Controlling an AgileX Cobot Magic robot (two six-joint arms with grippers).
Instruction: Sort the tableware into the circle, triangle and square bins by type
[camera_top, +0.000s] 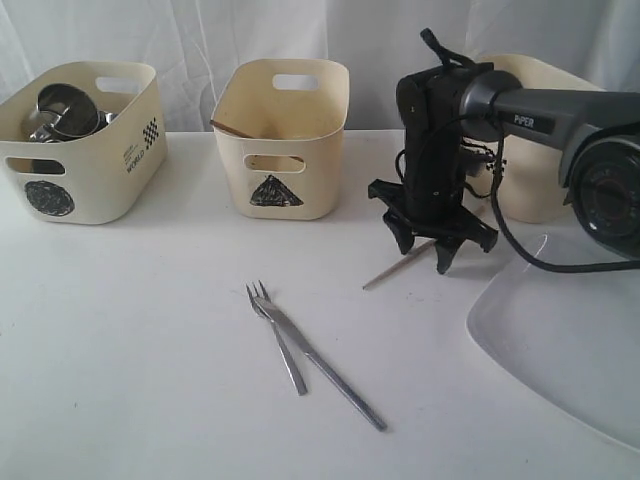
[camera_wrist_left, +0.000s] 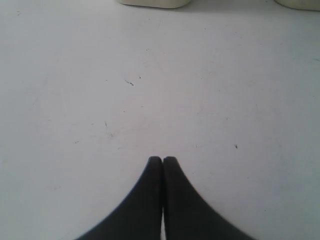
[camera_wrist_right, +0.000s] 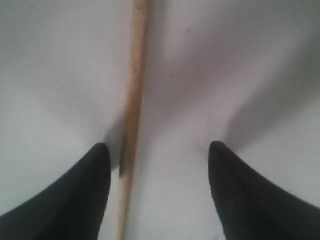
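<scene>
My right gripper (camera_top: 425, 245) hangs open just above the table, straddling a wooden chopstick (camera_top: 395, 272) that lies flat. In the right wrist view the chopstick (camera_wrist_right: 131, 120) runs between the fingers, close to one fingertip (camera_wrist_right: 100, 155). A metal fork (camera_top: 275, 330) and knife (camera_top: 330, 375) lie crossed at the table's middle front. Steel mugs (camera_top: 65, 110) sit in the circle bin (camera_top: 85, 165). The other chopstick (camera_top: 232, 128) leans inside the triangle bin (camera_top: 280, 150). The large white plate (camera_top: 560, 335) lies at the front right. My left gripper (camera_wrist_left: 163, 159) is shut over bare table.
A third cream bin (camera_top: 535, 150) stands behind the right arm, its mark hidden. The arm's black cable (camera_top: 520, 250) loops over the plate's far edge. White curtain backs the table.
</scene>
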